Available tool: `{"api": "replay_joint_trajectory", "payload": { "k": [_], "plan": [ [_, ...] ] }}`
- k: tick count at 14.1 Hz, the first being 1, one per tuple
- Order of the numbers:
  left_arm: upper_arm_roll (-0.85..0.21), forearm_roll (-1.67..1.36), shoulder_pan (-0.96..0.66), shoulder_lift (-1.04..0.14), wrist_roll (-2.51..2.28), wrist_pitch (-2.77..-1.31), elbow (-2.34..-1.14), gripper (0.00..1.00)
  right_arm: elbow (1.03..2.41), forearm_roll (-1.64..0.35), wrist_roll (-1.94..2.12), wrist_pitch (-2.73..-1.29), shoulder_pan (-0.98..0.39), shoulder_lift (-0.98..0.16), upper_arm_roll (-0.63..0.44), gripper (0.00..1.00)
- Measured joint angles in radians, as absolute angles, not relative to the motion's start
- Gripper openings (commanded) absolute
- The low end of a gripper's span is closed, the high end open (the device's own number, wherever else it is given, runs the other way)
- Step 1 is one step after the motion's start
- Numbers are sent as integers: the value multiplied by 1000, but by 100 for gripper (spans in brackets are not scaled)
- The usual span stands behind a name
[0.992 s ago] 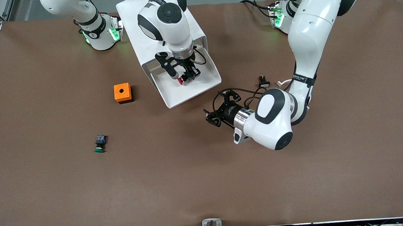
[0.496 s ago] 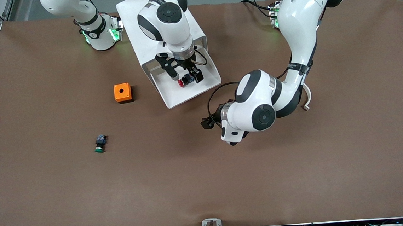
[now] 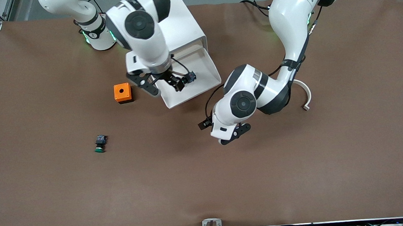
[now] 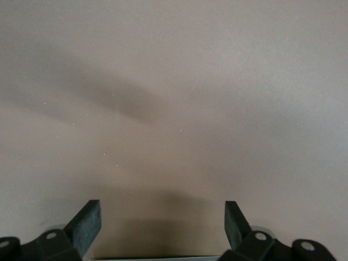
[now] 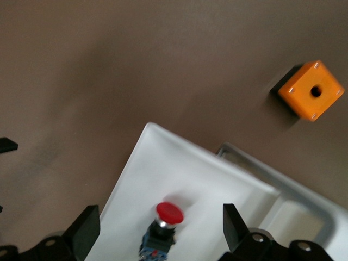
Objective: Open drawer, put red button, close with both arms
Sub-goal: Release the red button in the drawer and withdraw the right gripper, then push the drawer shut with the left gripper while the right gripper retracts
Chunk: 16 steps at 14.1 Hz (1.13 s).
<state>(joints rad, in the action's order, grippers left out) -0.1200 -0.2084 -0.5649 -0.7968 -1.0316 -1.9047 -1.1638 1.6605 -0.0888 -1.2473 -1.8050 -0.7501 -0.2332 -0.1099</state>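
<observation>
The red button (image 5: pixel 169 213) lies on its side on the floor of the open white drawer (image 3: pixel 203 65), free of any grip; in the front view only its dark body (image 3: pixel 189 77) shows. My right gripper (image 5: pixel 160 211) hangs open above it, over the drawer (image 5: pixel 157 163), with one finger to each side. In the front view the right gripper (image 3: pixel 164 85) is over the drawer's edge toward the orange box. My left gripper (image 4: pixel 162 217) is open and empty over bare table. The left gripper (image 3: pixel 205 124) is well above the table in front of the drawer.
The white cabinet (image 3: pixel 184 25) that holds the drawer stands by the right arm's base. An orange box with a hole (image 3: pixel 122 92) sits beside the drawer. A green-capped button (image 3: pixel 99 144) lies nearer the front camera. A white curved piece (image 3: pixel 306 96) lies under the left arm.
The right gripper opened, left the red button in the drawer, then rose and drifted toward the orange box. The left arm swung its hand down in front of the drawer.
</observation>
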Motion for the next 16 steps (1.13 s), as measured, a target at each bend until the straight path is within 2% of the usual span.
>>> {"api": "replay_joint_trajectory", "payload": {
  "k": [6, 12, 16],
  "plan": [
    [-120, -121, -625, -797, -1032, -1921, -1193, 100, 1485, -84, -705, -1501, -460, -221, -119, 100],
    [-119, -59, -705, -797, -1151, -1926, -1206, 100, 1462, -60, -251, -1427, -188, -179, -126, 100],
    [-121, -59, -738, -797, -1163, -1925, -1211, 100, 1429, 10, -69, -1427, -103, -178, -125, 100]
  ]
}}
